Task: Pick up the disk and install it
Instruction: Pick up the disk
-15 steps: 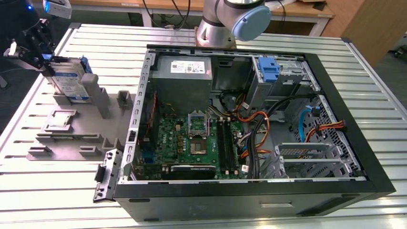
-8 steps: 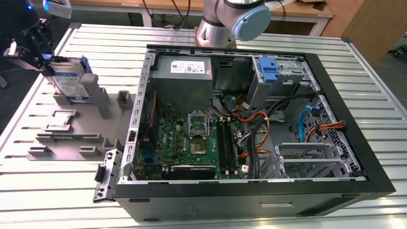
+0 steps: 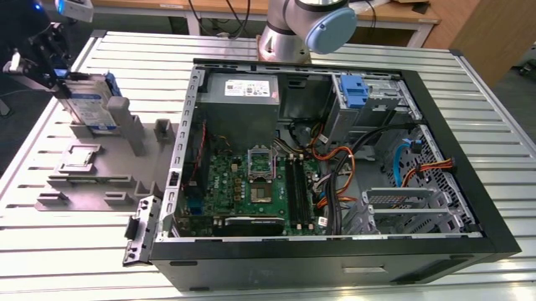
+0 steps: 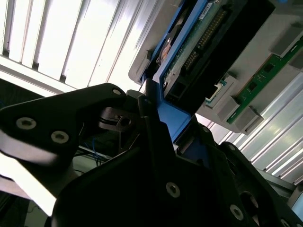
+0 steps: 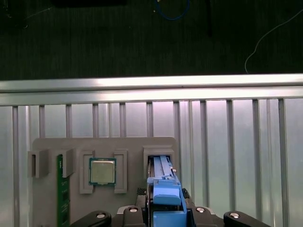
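The disk [image 3: 90, 100] stands upright on its edge in a slot at the far end of the grey holder block [image 3: 100, 182], at the exterior view's left. It is silver-grey with a white-and-blue label and a blue carrier. My gripper [image 3: 60, 80] hangs right over its top edge, black fingers on either side of the carrier. In the first wrist view the blue carrier of the disk [image 5: 165, 189] sits tight between the fingers of my gripper [image 5: 165, 215]. The second wrist view shows the disk [image 4: 203, 42] from its connector side, with my gripper [image 4: 170, 127] shut on the blue frame.
An open computer case [image 3: 494, 207] lies at the exterior view's right, with a bare blue bracket [image 3: 355, 91] on its metal drive cage. The holder block also carries a processor [image 5: 102, 171] and a green memory stick [image 5: 59, 189]. The arm's base [image 3: 293, 31] stands behind the case on the slatted metal table [image 3: 67, 263].
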Tool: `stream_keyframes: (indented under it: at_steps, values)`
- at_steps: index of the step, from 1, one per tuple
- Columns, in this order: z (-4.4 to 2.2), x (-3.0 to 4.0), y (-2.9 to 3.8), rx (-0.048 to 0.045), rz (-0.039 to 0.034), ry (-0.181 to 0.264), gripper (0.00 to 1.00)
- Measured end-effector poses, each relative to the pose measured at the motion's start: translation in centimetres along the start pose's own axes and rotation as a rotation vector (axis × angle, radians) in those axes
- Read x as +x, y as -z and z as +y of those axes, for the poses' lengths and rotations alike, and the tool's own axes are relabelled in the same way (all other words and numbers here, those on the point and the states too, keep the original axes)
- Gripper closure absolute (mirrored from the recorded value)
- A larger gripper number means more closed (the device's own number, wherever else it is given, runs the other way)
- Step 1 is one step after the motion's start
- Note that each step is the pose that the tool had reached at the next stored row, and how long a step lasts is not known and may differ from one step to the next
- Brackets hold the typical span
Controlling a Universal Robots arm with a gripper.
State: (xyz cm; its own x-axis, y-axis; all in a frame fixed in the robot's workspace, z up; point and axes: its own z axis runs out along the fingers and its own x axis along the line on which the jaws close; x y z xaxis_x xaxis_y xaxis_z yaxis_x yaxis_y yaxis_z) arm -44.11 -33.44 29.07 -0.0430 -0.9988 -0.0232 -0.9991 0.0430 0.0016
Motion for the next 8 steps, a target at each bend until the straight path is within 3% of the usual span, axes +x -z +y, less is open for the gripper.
stream_keyframes:
  at_steps: [8]
  values:
    - [0.0, -0.01, 0.5, 0.0001, 0.0, 0.0, 0.63]
